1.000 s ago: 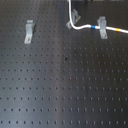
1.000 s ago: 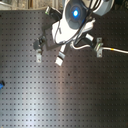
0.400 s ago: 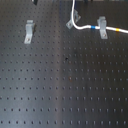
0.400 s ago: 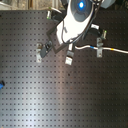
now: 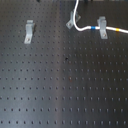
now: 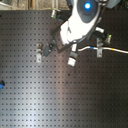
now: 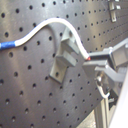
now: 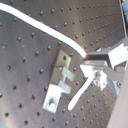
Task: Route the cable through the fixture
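So at that moment the gripper (image 7: pixel 100 66) was clamped on the white cord (image 7: pixel 42 27). In both wrist views the cord ran straight into the grey fingers (image 8: pixel 106 57), and a loose bit stuck out past them.

The small forked clip (image 7: pixel 62 57) sat on the black hole board (image 7: pixel 25 95), just beside the fingertips. In the first wrist view the cord curved over the clip's top edge, touching it or close to it. In the second wrist view the cord (image 8: pixel 47 31) passed beside the clip (image 8: pixel 59 82) and not between its two prongs, so I couldn't tell for sure whether it was seated.

In the first exterior view the cord (image 5: pixel 75 17) dropped from the top edge and bent right next to the small forked clip (image 5: pixel 68 23). From there it ran toward the first exterior view's right, crossing a taller clip (image 5: pixel 102 26) between the blue band (image 5: pixel 92 28) and the yellow band (image 5: pixel 117 31). A third clip (image 5: pixel 29 31) stood well apart, on the first exterior view's left.

In the second exterior view the arm (image 6: pixel 82 20) covered the small clip.
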